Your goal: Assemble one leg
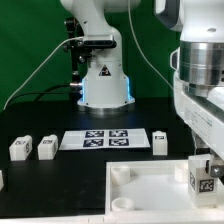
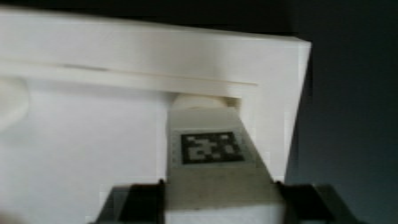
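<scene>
Behind the scene there is a green backdrop (image 1: 30, 30), and in front of it the white robot base (image 1: 104, 85) stands on the black table (image 1: 40, 185). Near the base lies the thin flat white marker board (image 1: 108, 138), which carries four printed tags. Three small white posts with tags lie loose on the table. The first loose post (image 1: 20, 148) and the second loose post (image 1: 47, 147) are close together at the exterior view's left of the marker board. The third loose post (image 1: 160, 140) stands just beside the board at the exterior view's right. A large white square plastic panel (image 1: 150, 195) with a raised rim lies flat at the front of the table. The gripper (image 1: 204, 168) reaches down from above at the exterior view's right and is closed on the small white plastic rectangular leg (image 1: 205, 181). The leg stands upright, and its black-and-white square tag faces the exterior camera. It is over the panel's corner at the exterior view's right. In the wrist view the two dark fingers (image 2: 134, 205) press the leg from both sides, and its far end meets the panel close to a ridge near the corner. Whether this end already sits inside a socket, I cannot tell.
</scene>
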`<state>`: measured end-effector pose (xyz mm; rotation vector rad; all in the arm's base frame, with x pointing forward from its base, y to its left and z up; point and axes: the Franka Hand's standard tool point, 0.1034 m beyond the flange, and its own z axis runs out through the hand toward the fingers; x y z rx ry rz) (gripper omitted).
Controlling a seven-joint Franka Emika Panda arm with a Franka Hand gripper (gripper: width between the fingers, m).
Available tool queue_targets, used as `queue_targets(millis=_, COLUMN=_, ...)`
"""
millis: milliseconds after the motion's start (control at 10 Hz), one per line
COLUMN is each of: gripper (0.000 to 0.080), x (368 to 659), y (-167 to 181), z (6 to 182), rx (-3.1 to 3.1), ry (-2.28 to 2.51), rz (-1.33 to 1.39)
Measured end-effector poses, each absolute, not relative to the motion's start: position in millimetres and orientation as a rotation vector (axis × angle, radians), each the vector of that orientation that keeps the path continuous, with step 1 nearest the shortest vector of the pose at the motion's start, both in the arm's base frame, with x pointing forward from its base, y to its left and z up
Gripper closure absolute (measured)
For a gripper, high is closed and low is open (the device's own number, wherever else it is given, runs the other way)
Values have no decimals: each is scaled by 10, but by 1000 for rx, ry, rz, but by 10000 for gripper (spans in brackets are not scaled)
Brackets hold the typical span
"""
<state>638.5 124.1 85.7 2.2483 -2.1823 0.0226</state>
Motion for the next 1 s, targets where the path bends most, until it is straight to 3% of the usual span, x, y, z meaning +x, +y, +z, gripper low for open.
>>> queue_targets(millis=300, gripper=505, x=6383, y=1257, z=854, rx=2181, ry=-2253, rz=16)
queue_targets(millis=600, gripper=187, x=6381, y=1259, z=851, rx=2182, ry=-2252, rz=16)
queue_targets(millis=1000, gripper=151, x=6382, y=1258, z=851, rx=2302, ry=-2127, rz=18)
